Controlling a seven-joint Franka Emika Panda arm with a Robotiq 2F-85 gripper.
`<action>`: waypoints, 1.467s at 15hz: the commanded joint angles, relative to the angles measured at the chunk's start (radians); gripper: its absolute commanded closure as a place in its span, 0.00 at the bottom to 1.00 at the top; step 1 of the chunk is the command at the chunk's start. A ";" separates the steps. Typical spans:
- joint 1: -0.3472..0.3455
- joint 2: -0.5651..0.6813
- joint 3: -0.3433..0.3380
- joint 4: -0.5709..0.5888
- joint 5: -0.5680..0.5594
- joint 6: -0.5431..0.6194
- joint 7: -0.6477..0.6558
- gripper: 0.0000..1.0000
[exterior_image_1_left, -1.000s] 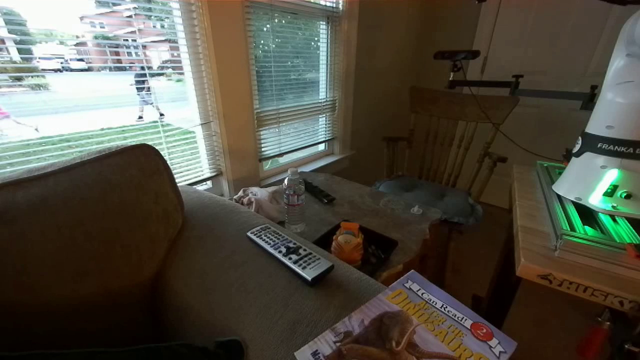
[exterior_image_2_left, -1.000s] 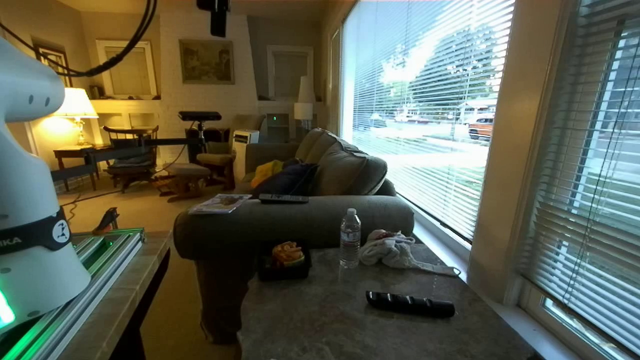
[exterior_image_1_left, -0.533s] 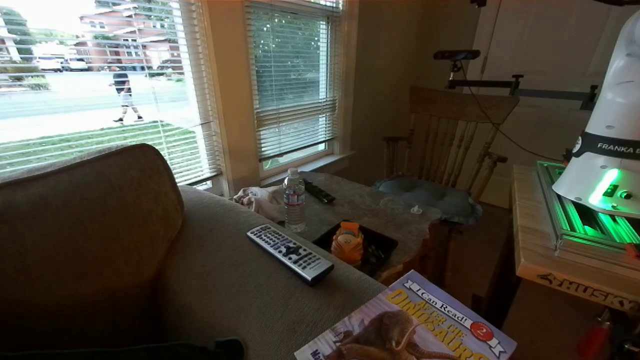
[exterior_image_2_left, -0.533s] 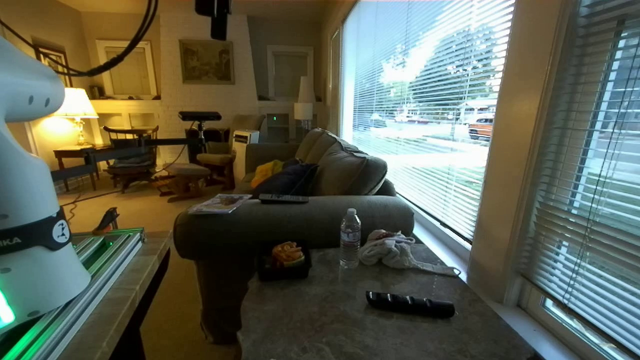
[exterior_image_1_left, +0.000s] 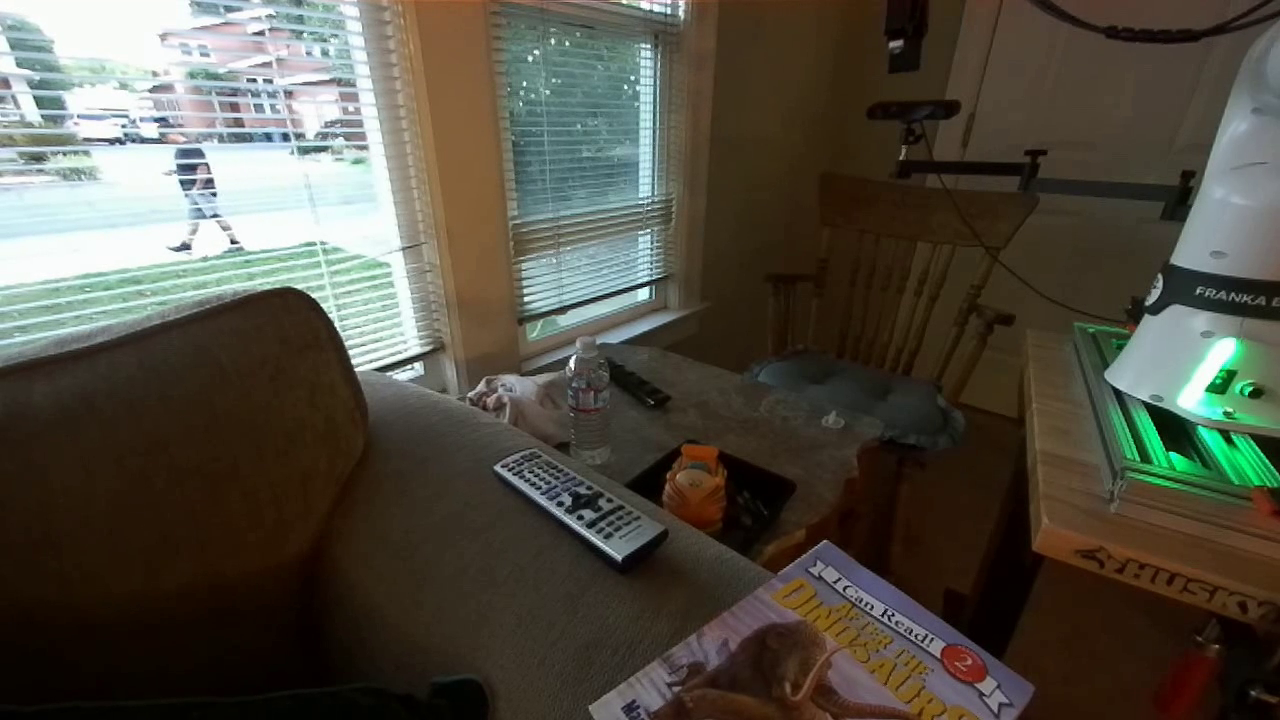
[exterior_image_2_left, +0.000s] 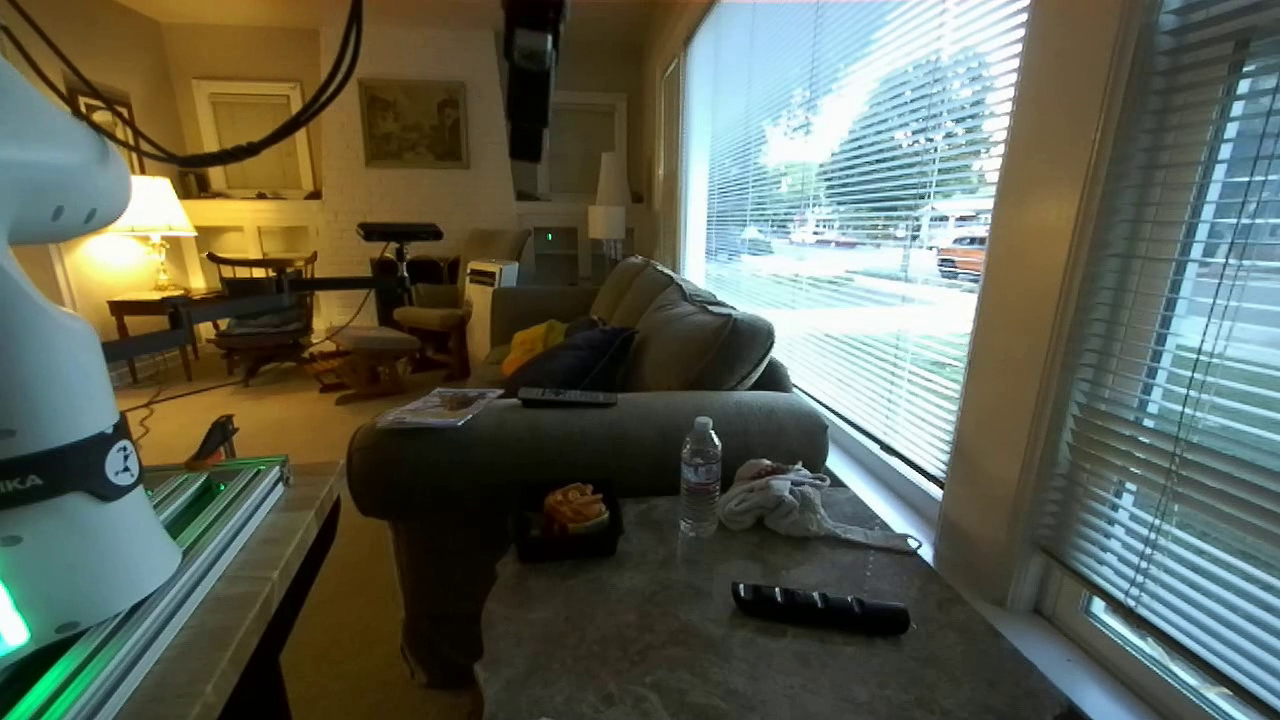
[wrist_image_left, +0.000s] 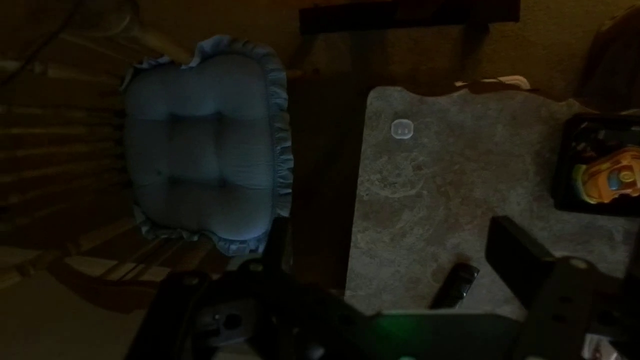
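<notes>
My gripper (wrist_image_left: 390, 225) is open and empty in the wrist view, high above the grey stone-topped table (wrist_image_left: 440, 165). Part of it hangs at the top edge in both exterior views (exterior_image_1_left: 904, 40) (exterior_image_2_left: 530, 90). A black ridged object (wrist_image_left: 456, 285) lies below between the fingers, partly hidden by the gripper body; it also lies on the table in an exterior view (exterior_image_2_left: 820, 608). A small translucent piece (wrist_image_left: 402, 128) lies near the table edge. An orange toy (wrist_image_left: 612, 175) sits in a black tray (exterior_image_2_left: 568, 545). A water bottle (exterior_image_2_left: 700, 478) stands upright beside a whitish cloth (exterior_image_2_left: 785, 505).
The sofa arm (exterior_image_2_left: 640, 440) borders the table and carries a silver remote (exterior_image_1_left: 580, 505) and a dinosaur book (exterior_image_1_left: 830, 650). A rocking chair with a blue cushion (wrist_image_left: 200, 145) stands at the table's other end. Windows with blinds (exterior_image_2_left: 850, 200) line one side. The robot's workbench (exterior_image_1_left: 1060, 480) is opposite.
My gripper has come lower into both exterior views and shifted sideways, with the arm's cables sagging lower. The table objects have not moved. A person outside the window walked left.
</notes>
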 joint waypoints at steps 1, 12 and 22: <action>-0.010 0.090 0.019 0.010 -0.082 0.130 -0.024 0.00; -0.010 0.218 0.022 0.048 -0.015 0.182 0.008 0.00; 0.001 0.307 0.038 0.094 -0.026 0.305 0.025 0.00</action>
